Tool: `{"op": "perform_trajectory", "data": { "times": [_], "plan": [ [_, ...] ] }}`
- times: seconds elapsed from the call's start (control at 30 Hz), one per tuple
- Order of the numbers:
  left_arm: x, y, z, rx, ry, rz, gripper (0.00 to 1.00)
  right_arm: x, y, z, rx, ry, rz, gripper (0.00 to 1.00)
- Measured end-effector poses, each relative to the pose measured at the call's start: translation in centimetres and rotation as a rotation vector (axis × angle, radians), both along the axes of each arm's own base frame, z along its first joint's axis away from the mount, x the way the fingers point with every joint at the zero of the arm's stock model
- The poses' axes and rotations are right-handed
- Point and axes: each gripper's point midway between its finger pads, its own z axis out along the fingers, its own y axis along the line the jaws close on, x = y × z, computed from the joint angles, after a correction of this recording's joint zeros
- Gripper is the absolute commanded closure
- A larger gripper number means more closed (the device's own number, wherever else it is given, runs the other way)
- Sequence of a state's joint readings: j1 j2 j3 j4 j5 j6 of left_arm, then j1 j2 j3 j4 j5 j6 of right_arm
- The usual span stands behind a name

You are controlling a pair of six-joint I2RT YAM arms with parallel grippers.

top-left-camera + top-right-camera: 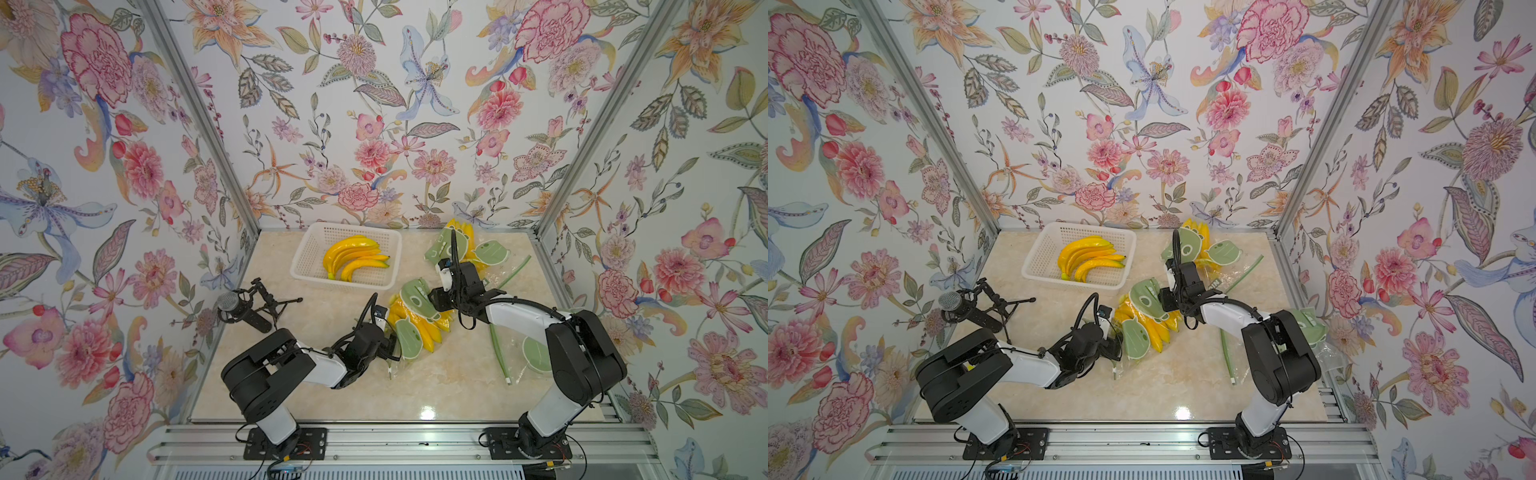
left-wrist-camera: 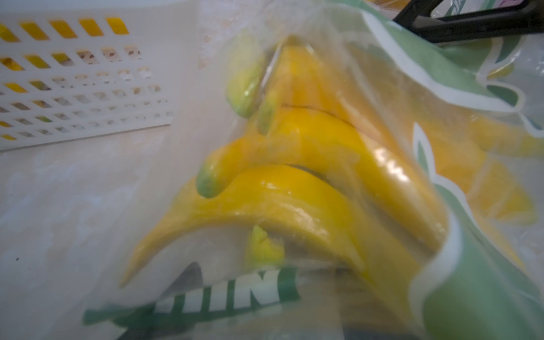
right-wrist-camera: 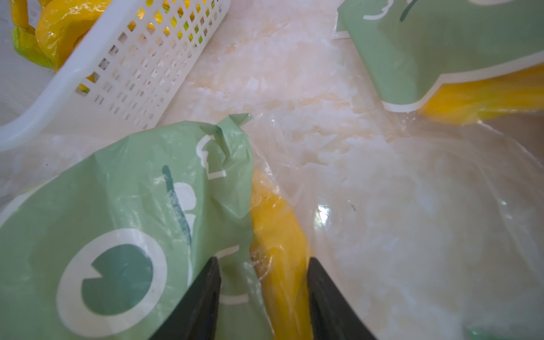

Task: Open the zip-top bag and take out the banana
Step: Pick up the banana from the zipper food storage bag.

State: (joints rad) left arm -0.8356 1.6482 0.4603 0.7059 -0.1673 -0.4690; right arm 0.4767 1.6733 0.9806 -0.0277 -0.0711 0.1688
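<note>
Bags (image 1: 409, 336) (image 1: 490, 251) (image 1: 536, 353) three, banana bunches (image 1: 355, 257) (image 1: 430, 330) (image 1: 461, 232) three. Left gripper (image 1: 390, 347), right gripper (image 3: 265, 260) at middle bag (image 1: 409, 336); grip unclear.

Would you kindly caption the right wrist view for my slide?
Black fingers straddle a banana inside the green-printed zip-top bag, white basket nearby.

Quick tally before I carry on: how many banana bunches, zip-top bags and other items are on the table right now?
Banana bunches: 3 (basket bunch, centre-bag bunch, far-bag bunch)
Zip-top bags: 3 (centre bag, far bag, empty bag)
White basket: 1
Microphone: 1
Total: 8
</note>
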Motion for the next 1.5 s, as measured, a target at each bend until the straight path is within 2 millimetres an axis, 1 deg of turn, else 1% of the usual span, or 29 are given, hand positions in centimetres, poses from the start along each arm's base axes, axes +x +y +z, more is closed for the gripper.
{"op": "perform_trajectory", "data": {
  "times": [0.1, 0.27, 0.37, 0.5, 0.67, 0.8, 0.93, 1.03, 1.13, 1.23, 1.37, 1.5],
  "plan": [
    [-0.6, 0.3, 0.6, -0.03, -0.005, -0.01, 0.19, -0.3, -0.2, 0.0, -0.001, -0.001, -0.005, 0.51],
    [-1.5, -0.2, 2.9, -0.1, -0.025, -0.053, 0.16, -0.5, -0.5, 0.0, 0.003, -0.003, -0.018, 0.51],
    [-1.9, 0.0, 3.3, -0.118, -0.025, -0.057, 0.13, -0.7, -0.4, 0.1, 0.008, -0.008, -0.022, 0.51],
    [-2.7, 1.1, 3.0, -0.123, -0.008, -0.041, 0.12, -1.3, -0.1, 0.1, 0.009, -0.01, -0.02, 0.53],
    [-2.9, 1.4, 2.5, -0.112, 0.018, -0.033, 0.16, -2.0, -0.1, 0.0, 0.022, -0.013, -0.025, 0.54],
    [-2.6, 2.7, 0.9, -0.049, 0.049, 0.028, 0.25, -2.5, -0.2, -0.1, 0.027, -0.014, -0.032, 0.55],
    [-2.3, 4.0, -1.0, 0.036, 0.074, 0.083, 0.25, -2.8, -0.2, -0.2, 0.029, -0.016, -0.037, 0.55],
    [-1.9, 4.0, -1.6, 0.066, 0.079, 0.094, 0.25, -2.8, -0.1, -0.2, 0.03, -0.017, -0.036, 0.55],
    [-0.9, 3.3, -1.8, 0.093, 0.07, 0.094, 0.27, -2.8, 0.0, -0.2, 0.031, -0.019, -0.033, 0.56],
    [0.2, 2.4, -1.8, 0.109, 0.06, 0.09, 0.33, -2.9, 0.2, -0.2, 0.031, -0.018, -0.028, 0.57],
    [1.2, 1.7, -1.8, 0.128, 0.045, 0.084, 0.54, -2.9, 0.2, -0.2, 0.031, -0.018, -0.028, 0.59],
    [1.5, 1.8, -2.3, 0.152, 0.045, 0.08, 0.73, -2.9, 0.0, -0.3, 0.033, -0.016, -0.035, 0.58]
  ]
}}
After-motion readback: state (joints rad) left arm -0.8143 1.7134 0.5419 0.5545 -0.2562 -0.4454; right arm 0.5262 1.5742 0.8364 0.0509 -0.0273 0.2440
